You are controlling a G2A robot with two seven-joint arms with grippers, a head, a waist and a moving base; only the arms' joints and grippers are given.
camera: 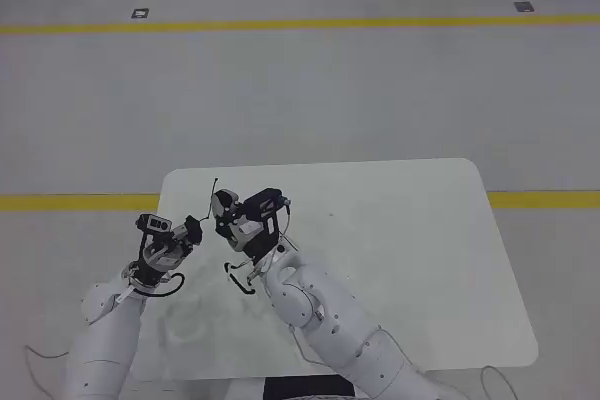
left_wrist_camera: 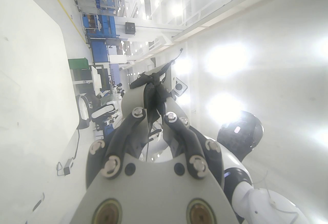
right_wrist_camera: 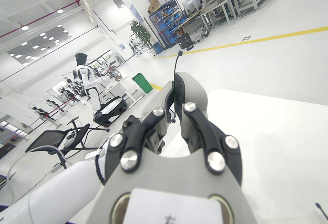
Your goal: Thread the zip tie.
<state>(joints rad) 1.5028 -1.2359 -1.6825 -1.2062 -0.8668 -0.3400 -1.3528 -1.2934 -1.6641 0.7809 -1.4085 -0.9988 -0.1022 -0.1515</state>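
Observation:
A thin black zip tie [camera: 213, 195] stands up above the left part of the white table [camera: 410, 260]. My right gripper [camera: 220, 207] is shut on its strap. In the right wrist view the strap rises from the closed fingertips [right_wrist_camera: 175, 82] to the small square head [right_wrist_camera: 180, 53]. My left gripper [camera: 193, 228] sits just to the left, nearly touching the right one. In the left wrist view its fingers [left_wrist_camera: 151, 84] are pressed together on the black strap, and the zip tie [left_wrist_camera: 171, 62] runs on past them to its head.
Both grippers hover over the table's left side, and the rest of the white table spreads out to the right. A thin dark cable loop is fixed to the right arm near the wrist. A yellow floor line [camera: 555, 199] runs behind the table.

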